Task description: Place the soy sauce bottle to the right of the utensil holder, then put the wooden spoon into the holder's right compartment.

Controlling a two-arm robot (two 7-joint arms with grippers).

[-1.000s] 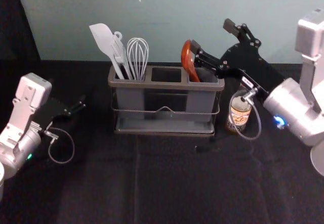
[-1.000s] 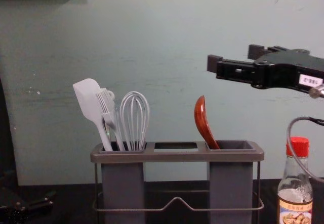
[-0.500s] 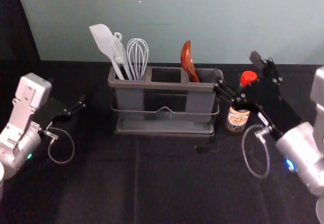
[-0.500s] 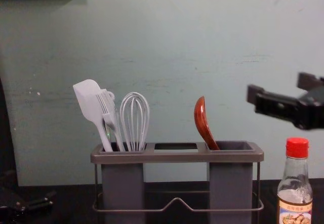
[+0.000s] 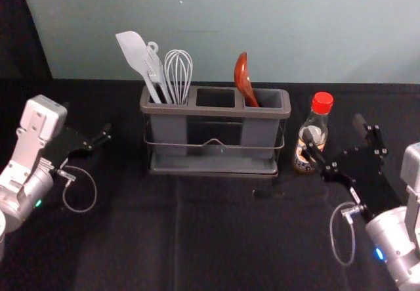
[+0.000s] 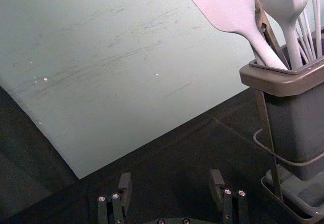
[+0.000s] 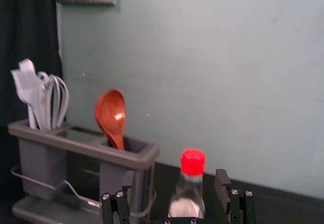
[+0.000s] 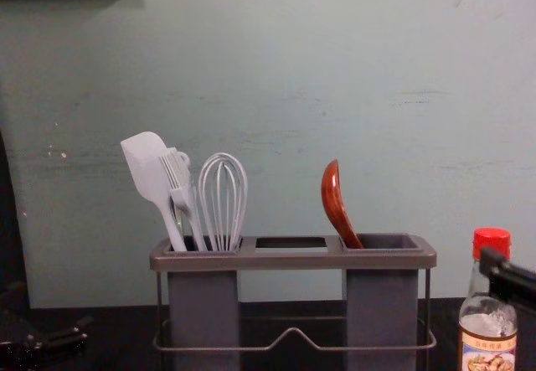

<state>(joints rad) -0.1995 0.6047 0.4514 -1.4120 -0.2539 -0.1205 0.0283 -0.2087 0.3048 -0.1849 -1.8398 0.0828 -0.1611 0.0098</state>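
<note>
Currently, the soy sauce bottle (image 5: pixel 319 123) stands upright on the black-covered tabletop (image 5: pixel 216 238), just right of the utensil holder (image 5: pixel 215 111). The wooden spoon (image 5: pixel 243 77) leans in the holder's right compartment, bowl up. The right end effector (image 5: pixel 333 130) is open beside the bottle, fingers spread. Parked left of the holder, the left end effector (image 5: pixel 87 120) is open too. A spatula (image 5: pixel 133 51), brush (image 5: pixel 155 67) and whisk (image 5: pixel 178 74) occupy the left compartment.
</note>
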